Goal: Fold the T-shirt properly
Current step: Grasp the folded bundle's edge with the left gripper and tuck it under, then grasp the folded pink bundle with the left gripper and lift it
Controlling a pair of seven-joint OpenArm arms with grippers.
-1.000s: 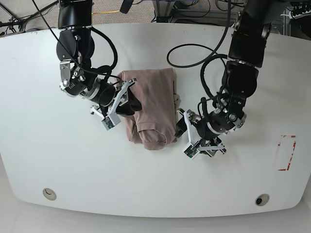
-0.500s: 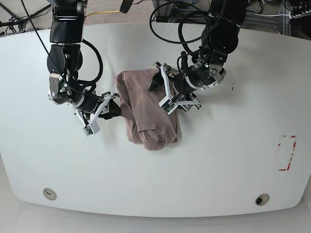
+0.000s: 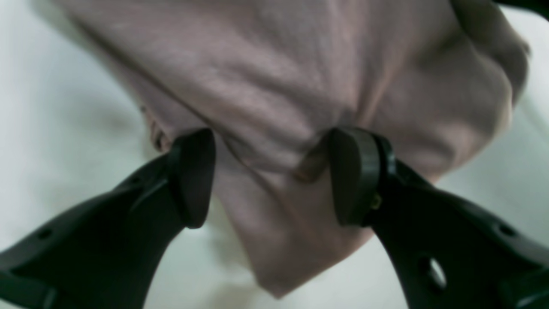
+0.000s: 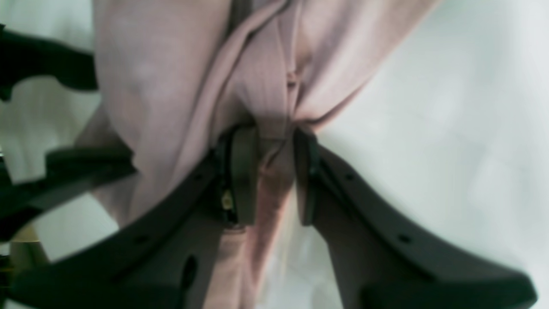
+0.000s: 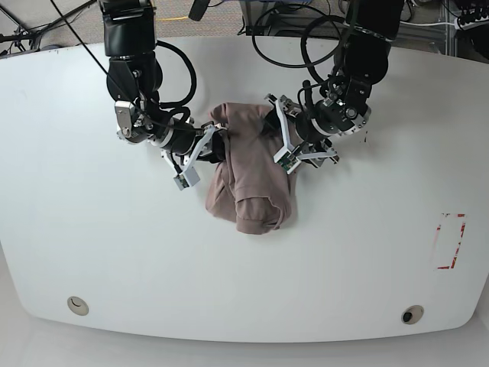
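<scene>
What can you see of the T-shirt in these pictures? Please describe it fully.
The T-shirt is plain mauve, of thin soft cloth, bunched into a narrow wrinkled bundle on the white table. The right gripper pinches a gathered fold of it. The left gripper has its jaws apart, straddling its far edge, with cloth between them.

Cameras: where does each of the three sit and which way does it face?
Base: overhead, looking down on the white table; both arms and the T-shirt show.
Left wrist: behind the left gripper, facing along its fingers, jaws apart around a fold of shirt.
Right wrist: behind the right gripper, facing along its fingers, jaws pinching bunched cloth.
Shared: all three show the mauve T-shirt and white table; the right wrist view also catches dark parts of the other arm.
</scene>
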